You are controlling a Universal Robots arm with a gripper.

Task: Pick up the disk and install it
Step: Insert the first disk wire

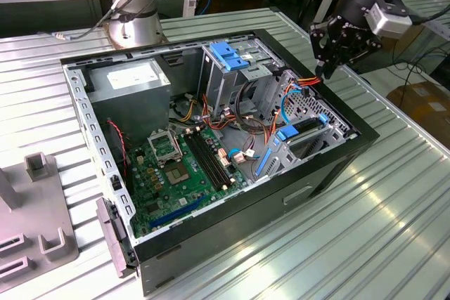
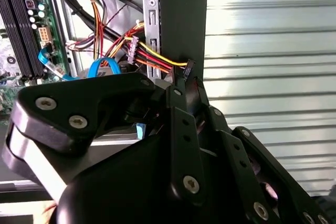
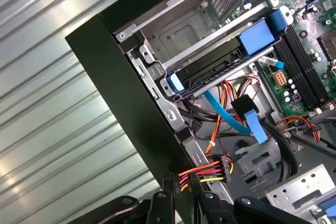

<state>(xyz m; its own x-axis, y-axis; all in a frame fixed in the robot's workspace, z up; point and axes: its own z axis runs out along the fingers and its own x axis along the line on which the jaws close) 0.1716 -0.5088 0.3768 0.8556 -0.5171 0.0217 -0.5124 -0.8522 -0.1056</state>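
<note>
The disk point(image 1: 306, 127) is a dark slab with blue side rails. It lies in the drive bay at the front corner of the open computer case point(image 1: 330, 166), on the exterior view's right. In the first wrist view the disk point(image 3: 210, 66) sits under a metal bar with a blue handle point(image 3: 257, 38). My gripper point(image 1: 328, 73) hangs above the case's wall, beyond the bay and apart from the disk. In both wrist views its fingertips point(image 3: 181, 181) point(image 2: 185, 80) are closed on the black plug point(image 2: 188, 67) at the end of a red, yellow and orange power cable point(image 3: 210, 170).
Inside the case are a motherboard point(image 1: 179, 166), a grey power supply box point(image 1: 130, 79), an upright cage with a blue handle point(image 1: 228, 54) and loose blue and orange cables point(image 3: 226, 114). The case rests on a ribbed metal table point(image 1: 394, 201). Grey fixtures point(image 1: 35, 230) stand at the exterior view's left.
</note>
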